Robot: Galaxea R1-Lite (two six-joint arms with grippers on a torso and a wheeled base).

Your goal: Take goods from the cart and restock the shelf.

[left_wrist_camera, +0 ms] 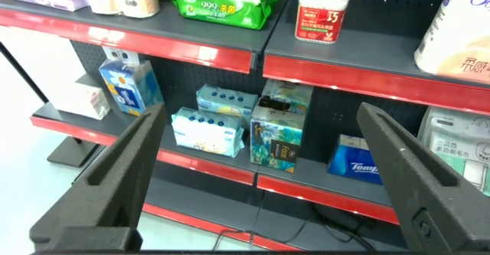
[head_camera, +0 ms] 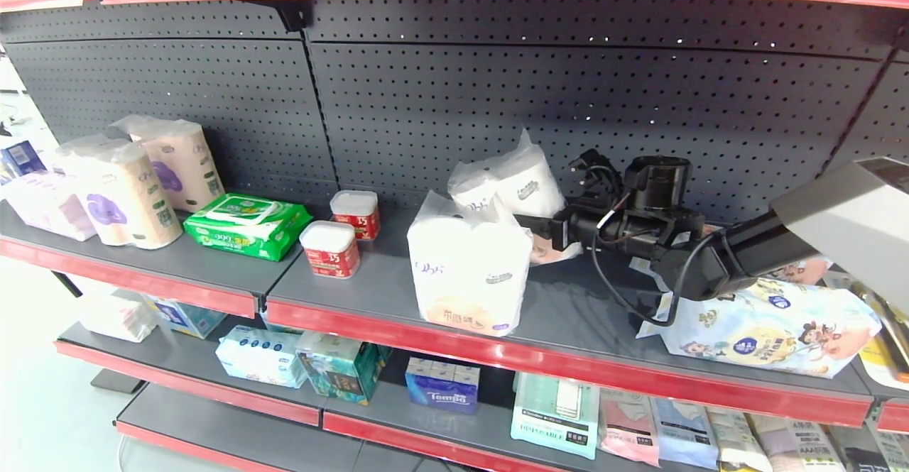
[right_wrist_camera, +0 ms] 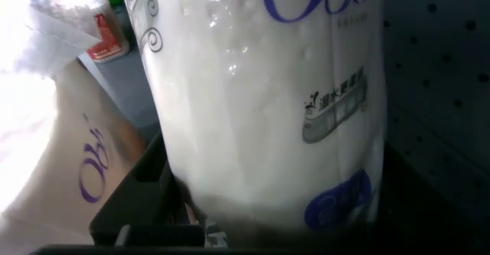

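In the head view, the right gripper (head_camera: 545, 234) is at the back of the middle shelf (head_camera: 582, 312), at the base of a rear pack of paper rolls (head_camera: 513, 179). That pack is held tilted over the shelf board close to the pegboard, just behind a like front pack (head_camera: 469, 273) at the shelf's red edge. Boxes, wipes and other packs already stand along this level, so part of the restocking looks done.

In the left wrist view, the left gripper (left_wrist_camera: 258, 132) hangs low before the lower shelves (left_wrist_camera: 230, 167). Its jaws are spread wide with nothing between them, free for the next item.

In the right wrist view, the rear pack fills the gap between the right arm's jaws, and both dark jaws lie against its sides. They appear closed on it, though from so near I cannot be sure how firmly they press.

My judgement is that this pack is still being set in place and is not yet ready to let go. How many goods remain to be brought cannot be told.
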